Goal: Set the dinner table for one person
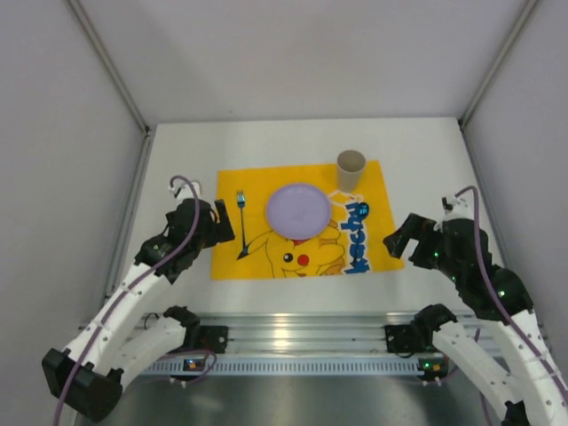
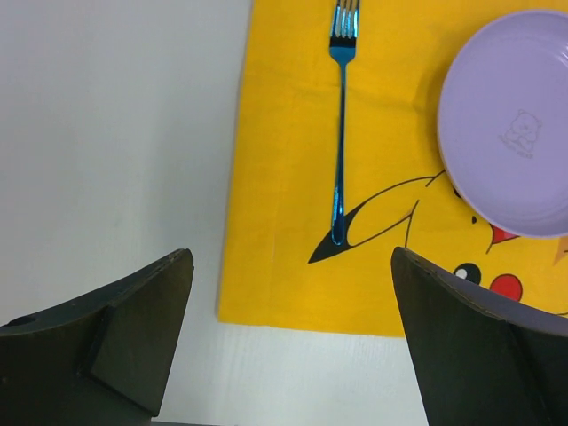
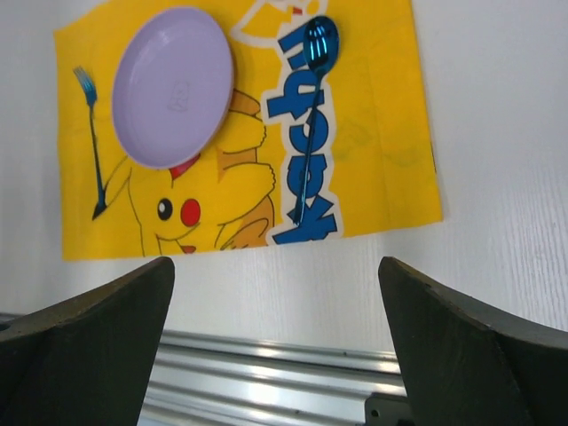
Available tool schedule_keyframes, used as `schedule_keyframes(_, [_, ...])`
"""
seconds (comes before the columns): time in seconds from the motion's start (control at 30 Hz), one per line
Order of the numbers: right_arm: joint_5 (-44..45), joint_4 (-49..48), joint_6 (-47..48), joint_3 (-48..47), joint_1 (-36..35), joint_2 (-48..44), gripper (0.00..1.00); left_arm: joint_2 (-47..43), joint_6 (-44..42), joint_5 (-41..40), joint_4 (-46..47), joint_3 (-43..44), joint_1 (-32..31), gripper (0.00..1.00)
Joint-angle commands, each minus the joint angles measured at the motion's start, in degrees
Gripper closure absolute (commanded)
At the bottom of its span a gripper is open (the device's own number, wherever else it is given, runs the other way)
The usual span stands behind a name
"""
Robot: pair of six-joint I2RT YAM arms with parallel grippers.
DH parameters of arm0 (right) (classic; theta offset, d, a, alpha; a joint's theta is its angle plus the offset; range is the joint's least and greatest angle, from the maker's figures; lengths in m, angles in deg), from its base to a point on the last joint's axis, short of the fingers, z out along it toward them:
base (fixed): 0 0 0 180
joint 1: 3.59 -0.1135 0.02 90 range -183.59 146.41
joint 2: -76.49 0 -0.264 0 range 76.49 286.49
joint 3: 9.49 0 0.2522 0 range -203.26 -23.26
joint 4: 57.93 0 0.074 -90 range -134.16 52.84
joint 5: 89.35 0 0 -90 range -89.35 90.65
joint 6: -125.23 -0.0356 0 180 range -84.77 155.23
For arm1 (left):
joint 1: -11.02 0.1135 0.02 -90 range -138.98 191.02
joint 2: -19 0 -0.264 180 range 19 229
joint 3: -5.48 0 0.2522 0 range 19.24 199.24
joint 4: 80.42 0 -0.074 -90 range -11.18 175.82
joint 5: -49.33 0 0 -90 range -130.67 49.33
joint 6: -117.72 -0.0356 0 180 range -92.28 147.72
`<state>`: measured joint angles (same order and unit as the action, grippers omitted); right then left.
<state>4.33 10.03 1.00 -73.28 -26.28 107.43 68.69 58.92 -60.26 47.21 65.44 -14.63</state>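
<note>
White matte dinner table (image 1: 186, 160), grey walls (image 1: 311, 53), yellow mat (image 1: 231, 257); left gripper (image 2: 290, 255) and right gripper (image 3: 275, 262) spread wide, empty.

A yellow cartoon-print mat (image 3: 373, 133) lies on the white dinner table (image 3: 497, 133), filling the frame from 9 o'clock round to 2 o'clock. A lilac plate (image 3: 173, 86) rests on the mat toward 11 o'clock, covering part of the printed figure's head. At the plate's 9 o'clock lies a blue fork (image 3: 92, 142), tines pointing to 12 o'clock. At the plate's 3 o'clock a blue spoon (image 3: 311, 115) lies across the blue lettering, bowl toward 12 o'clock. A metal rail (image 3: 266, 373) runs along 6 o'clock. The right gripper (image 3: 275, 266) has its dark fingers (image 3: 98, 337) at 7 and 5 o'clock, spread wide apart.
</note>
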Motion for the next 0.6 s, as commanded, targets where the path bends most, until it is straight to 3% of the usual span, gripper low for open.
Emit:
schedule_keyframes(0.0, [8.09,-3.91,-6.10,3.94,0.64,-9.47,0.00,-3.02,-2.81,-5.62,2.50,-1.55,-0.19,0.01])
schedule_keyframes(0.1, [7.92,-3.67,-7.59,5.46,0.64,-14.94,0.00,-2.67,-3.08,-7.65,0.47,-1.02,-0.10,0.01])
schedule_keyframes(0.23, [11.78,0.99,-8.57,4.67,0.64,-13.63,0.00,-2.41,-2.29,-7.65,0.29,-0.67,-0.10,0.01])
schedule_keyframes(0.57, [11.96,-0.06,-7.15,4.93,0.64,-8.18,0.00,-1.36,-2.20,-12.04,0.45,0.83,-0.10,0.01])
